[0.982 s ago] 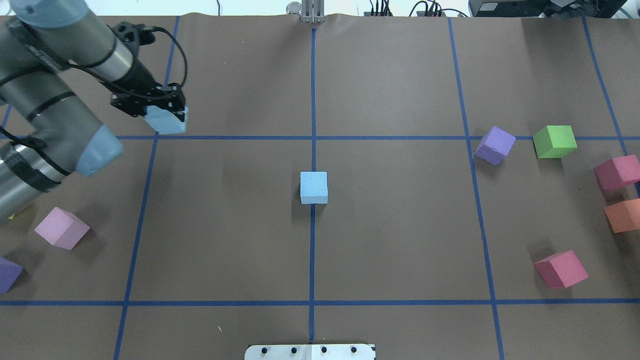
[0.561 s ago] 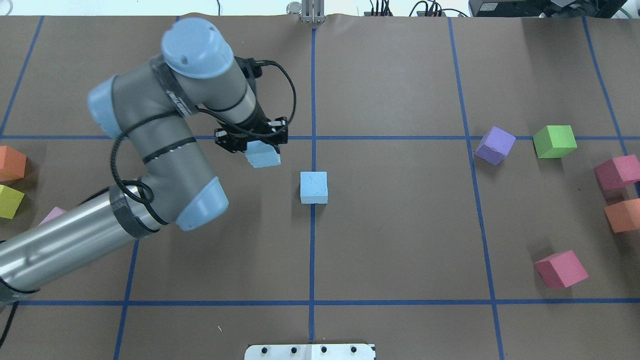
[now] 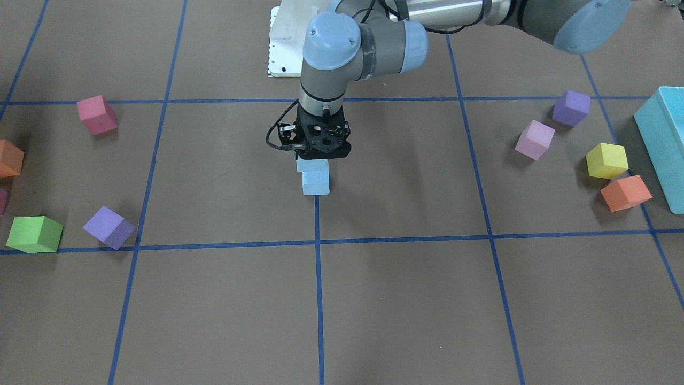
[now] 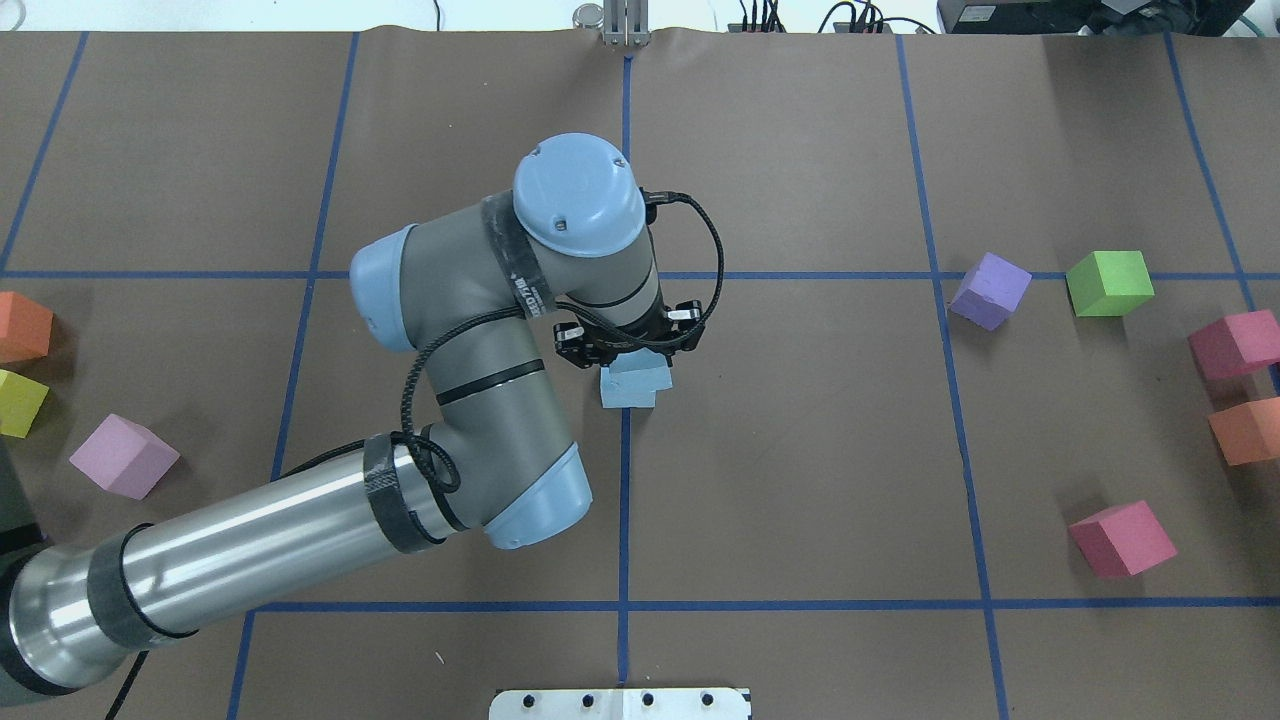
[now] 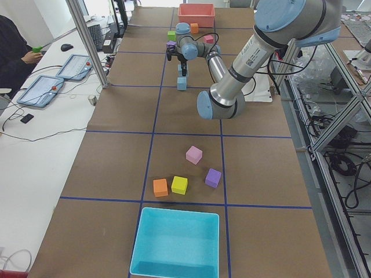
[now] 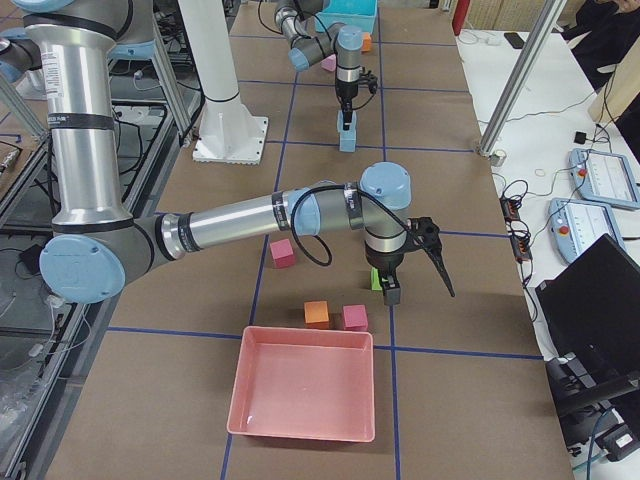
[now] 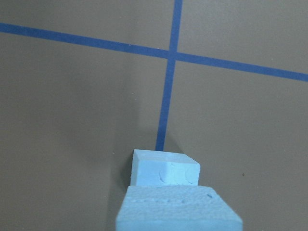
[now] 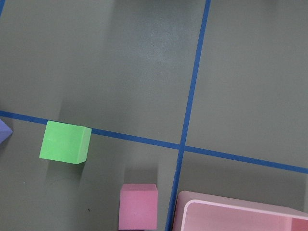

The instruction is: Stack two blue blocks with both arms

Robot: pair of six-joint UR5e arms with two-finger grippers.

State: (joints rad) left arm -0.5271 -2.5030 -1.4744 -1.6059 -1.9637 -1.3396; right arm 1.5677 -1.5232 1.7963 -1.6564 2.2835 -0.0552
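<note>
One blue block [image 4: 622, 399] sits on the centre tape line of the table. My left gripper [image 4: 630, 352] is shut on the second blue block [image 4: 645, 377] and holds it directly over the first, slightly offset. In the front view the held block [image 3: 312, 164] sits on or just above the lower block [image 3: 316, 184]; I cannot tell whether they touch. The left wrist view shows the held block [image 7: 178, 211] at the bottom edge and the lower block [image 7: 166, 168] beyond it. My right gripper [image 6: 393, 293] shows only in the right side view, near a green cube [image 6: 374, 279]; it is open.
On the right lie a purple cube [image 4: 989, 290], a green cube [image 4: 1109, 283], two red-pink cubes [image 4: 1122, 539] and an orange cube [image 4: 1245, 430]. On the left lie orange [image 4: 22, 326], yellow [image 4: 20, 402] and pink [image 4: 123, 456] cubes. A turquoise bin [image 3: 662, 144] and a pink bin [image 6: 300, 334] stand at the table's ends.
My left arm has swung from the far left to the table's centre, carrying the blue block, which is now over the other blue block. The other cubes have not moved.
</note>
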